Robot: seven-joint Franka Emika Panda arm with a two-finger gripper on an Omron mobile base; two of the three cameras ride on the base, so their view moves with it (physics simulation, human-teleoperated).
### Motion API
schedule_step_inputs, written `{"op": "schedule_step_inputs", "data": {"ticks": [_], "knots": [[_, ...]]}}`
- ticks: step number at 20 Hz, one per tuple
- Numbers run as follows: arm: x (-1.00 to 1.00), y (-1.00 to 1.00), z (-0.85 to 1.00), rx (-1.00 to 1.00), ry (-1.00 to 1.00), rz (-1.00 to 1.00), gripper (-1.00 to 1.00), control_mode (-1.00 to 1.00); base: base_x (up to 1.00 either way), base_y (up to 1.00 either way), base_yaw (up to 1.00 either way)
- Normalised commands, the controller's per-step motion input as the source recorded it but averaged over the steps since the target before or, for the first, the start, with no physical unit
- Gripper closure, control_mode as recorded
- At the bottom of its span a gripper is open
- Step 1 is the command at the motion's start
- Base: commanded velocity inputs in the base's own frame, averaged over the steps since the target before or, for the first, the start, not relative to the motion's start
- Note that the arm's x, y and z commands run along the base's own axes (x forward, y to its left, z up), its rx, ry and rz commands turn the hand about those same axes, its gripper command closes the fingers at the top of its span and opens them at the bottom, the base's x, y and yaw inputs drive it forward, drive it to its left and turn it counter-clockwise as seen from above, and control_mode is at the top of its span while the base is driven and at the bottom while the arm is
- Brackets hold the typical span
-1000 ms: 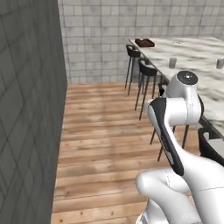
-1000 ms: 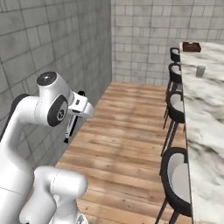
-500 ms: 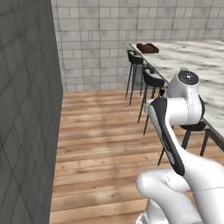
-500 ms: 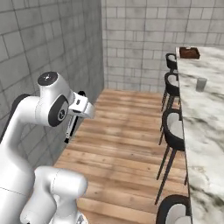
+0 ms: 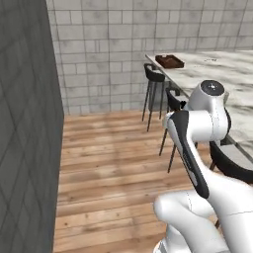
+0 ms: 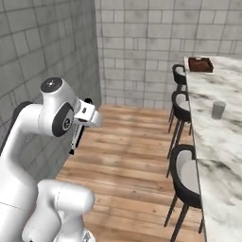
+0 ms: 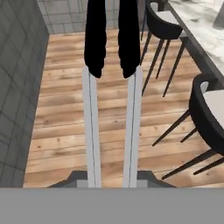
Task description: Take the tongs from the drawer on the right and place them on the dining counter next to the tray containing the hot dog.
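Your two-finger gripper [image 7: 112,183] is closed on the long slim tongs [image 7: 113,65], which have two silvery arms with black ends. You are holding them in the air above the brown wooden floor [image 5: 113,163]. The big white marble worktop [image 6: 222,142] is to your right, with black stools [image 6: 186,177] along it. The dark brown wooden tray [image 6: 200,64] sits at its far end, well apart from the tongs.
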Motion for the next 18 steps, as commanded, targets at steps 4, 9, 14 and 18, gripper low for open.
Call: {"op": "schedule_step_inputs", "data": {"ticks": [4,9,14,18], "knots": [[0.0,0.0,0.0,0.0,0.0,0.0,1.0,1.0,1.0,0.22,-0.11],[0.0,0.0,0.0,0.0,0.0,0.0,1.0,1.0,1.0,0.26,-0.12],[0.0,0.0,0.0,0.0,0.0,0.0,1.0,1.0,1.0,0.38,-0.13],[0.0,0.0,0.0,0.0,0.0,0.0,1.0,1.0,1.0,0.45,-0.13]]}}
